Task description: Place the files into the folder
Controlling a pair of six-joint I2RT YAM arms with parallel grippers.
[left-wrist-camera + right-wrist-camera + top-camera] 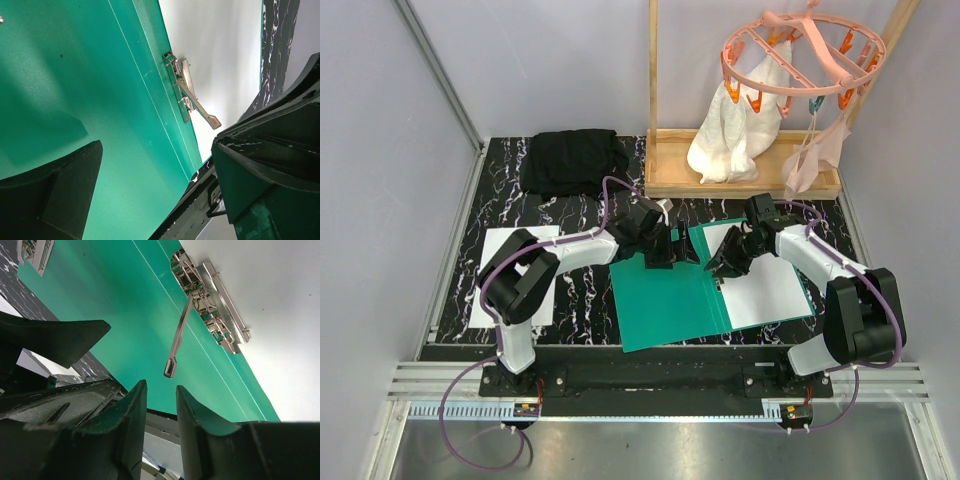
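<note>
The left arm (570, 255) rises from its base at 7 o'clock in the top view, folds at the elbow and stretches toward 2 o'clock. Its wrist is bent so that the left gripper (678, 252) tips down toward 4 o'clock. Its fingers (55, 195) stand wide apart, gripping nothing. The right arm (815, 255) starts at 5 o'clock and reaches toward 10 o'clock, and the right gripper (725, 266) tips down toward 7 o'clock. Its fingers (127, 430) are drawn close with a narrow gap between them, nothing held. The two grippers hang near each other, not touching.
</note>
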